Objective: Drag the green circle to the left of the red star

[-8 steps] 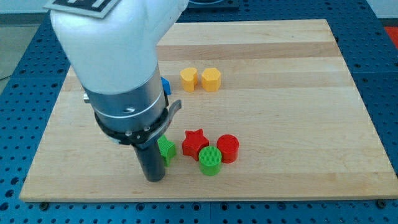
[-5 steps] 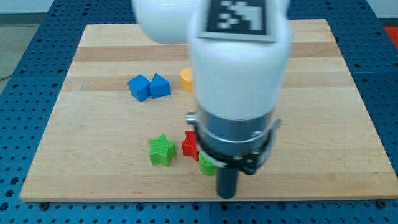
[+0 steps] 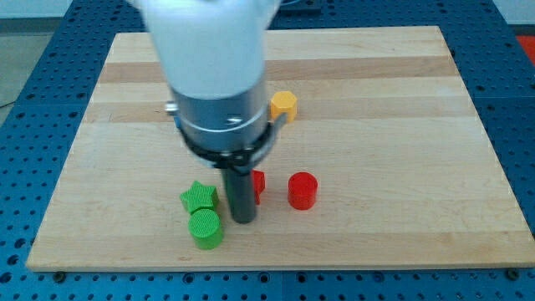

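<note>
The green circle (image 3: 206,228) lies near the view's bottom, just below the green star (image 3: 198,198) and touching it. The red star (image 3: 257,183) is mostly hidden behind my rod; only its right part shows. My tip (image 3: 242,219) rests on the board just right of the green circle, in front of the red star. The green circle sits left of and below the red star.
A red cylinder (image 3: 303,191) stands to the right of the red star. A yellow block (image 3: 284,104) shows beside the arm's body, toward the view's top. The arm's body hides the board behind it, including the blue blocks seen earlier.
The arm swung right past the blocks, then back left. The green circle has been pushed from right below the red star to the left, under the green star, which has shifted left.
</note>
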Available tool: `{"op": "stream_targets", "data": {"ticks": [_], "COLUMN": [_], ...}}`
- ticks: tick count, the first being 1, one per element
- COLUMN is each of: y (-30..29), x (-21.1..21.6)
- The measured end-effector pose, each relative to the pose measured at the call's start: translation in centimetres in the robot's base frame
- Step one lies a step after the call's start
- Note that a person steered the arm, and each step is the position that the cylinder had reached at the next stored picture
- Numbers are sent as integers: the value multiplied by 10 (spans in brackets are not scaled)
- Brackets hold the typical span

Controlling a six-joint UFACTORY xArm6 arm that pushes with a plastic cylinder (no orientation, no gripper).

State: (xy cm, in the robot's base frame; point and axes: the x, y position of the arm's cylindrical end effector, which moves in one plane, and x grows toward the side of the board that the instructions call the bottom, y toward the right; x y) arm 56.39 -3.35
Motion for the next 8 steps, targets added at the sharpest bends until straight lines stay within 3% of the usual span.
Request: {"op": "stream_targets", "data": {"ticks": [1,2,3,4,5,6,8], "y": [26,18,-24,-74,-82,-82,-62], "x": [3,40,55,46,16,-18,-18]}}
